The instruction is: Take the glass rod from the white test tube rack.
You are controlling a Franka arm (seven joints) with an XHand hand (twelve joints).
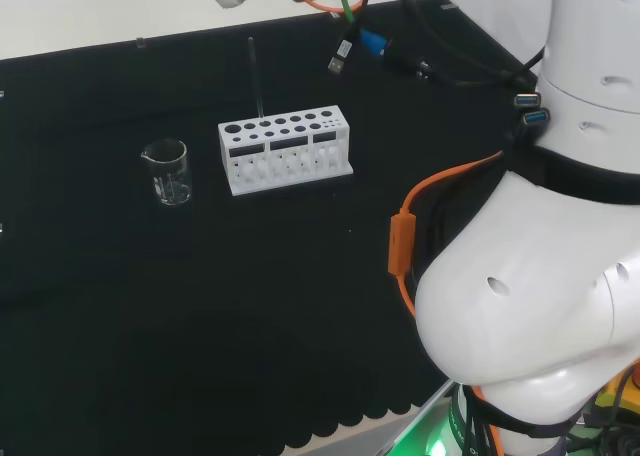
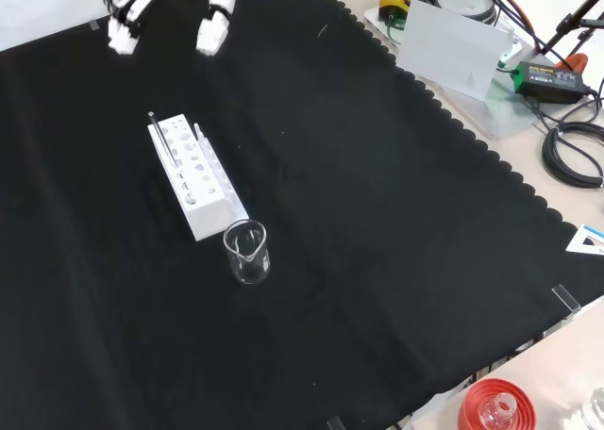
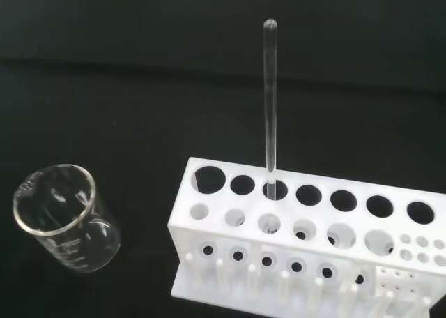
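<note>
On a bench draped in black cloth, front view, taken from the near edge back: an empty clear glass beaker (image 2: 247,252) stands nearest, well in from the edge. Just behind it, almost touching, is the short end of a white test tube rack (image 2: 195,179), which runs away toward the far left corner. A thin glass rod (image 2: 161,138) stands upright in a hole toward the rack's near end; in the wrist view the rod (image 3: 270,102) sits in the third hole of the back row and rises well above the rack (image 3: 306,241).

Farthest back, near the far edge, the black and white hand (image 2: 137,6) hangs above the cloth, fingers relaxed and spread, holding nothing, well apart from the rod.

This looks like the approach step. Next, the hand likely needs to descend over the rod's top, pinch it, and lift straight up.
</note>
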